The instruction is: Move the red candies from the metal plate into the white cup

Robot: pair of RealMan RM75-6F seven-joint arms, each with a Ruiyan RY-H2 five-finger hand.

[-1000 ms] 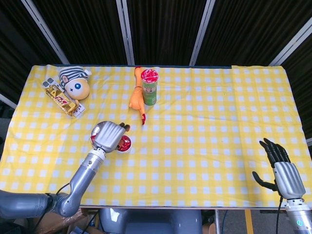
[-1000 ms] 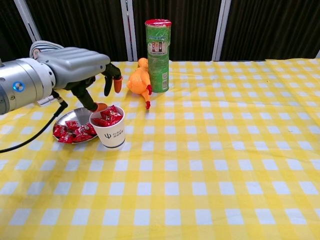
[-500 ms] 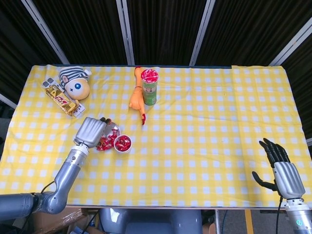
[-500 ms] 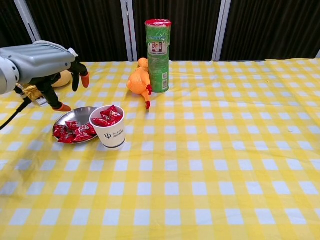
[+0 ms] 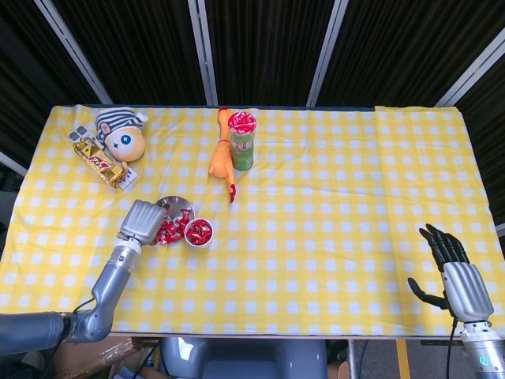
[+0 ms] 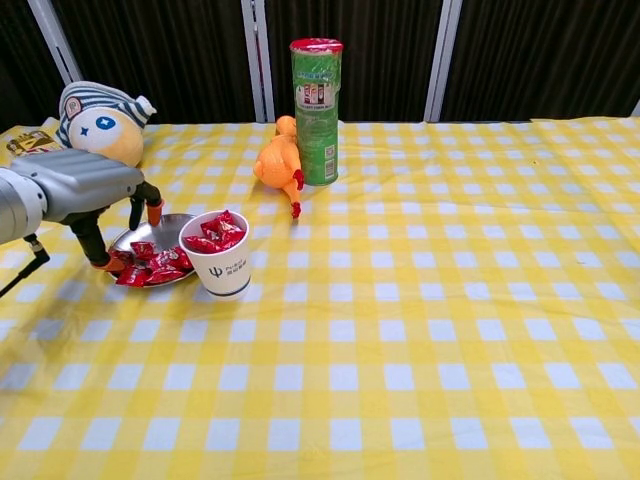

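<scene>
The left hand [image 6: 85, 195] had swung back from the white cup [image 6: 226, 265] to the metal plate [image 6: 170, 228], fingers spread, empty (another pickup, I guessed).

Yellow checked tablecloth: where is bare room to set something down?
Free: the yellow checked tablecloth right of the green snack canister and orange rubber chicken, toward the right hand. Crowded: left hand, metal plate, white cup.

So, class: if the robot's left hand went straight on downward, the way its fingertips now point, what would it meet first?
Most likely the red candies on the metal plate; the left hand hangs just above their left edge, though depth is hard to judge.
</scene>
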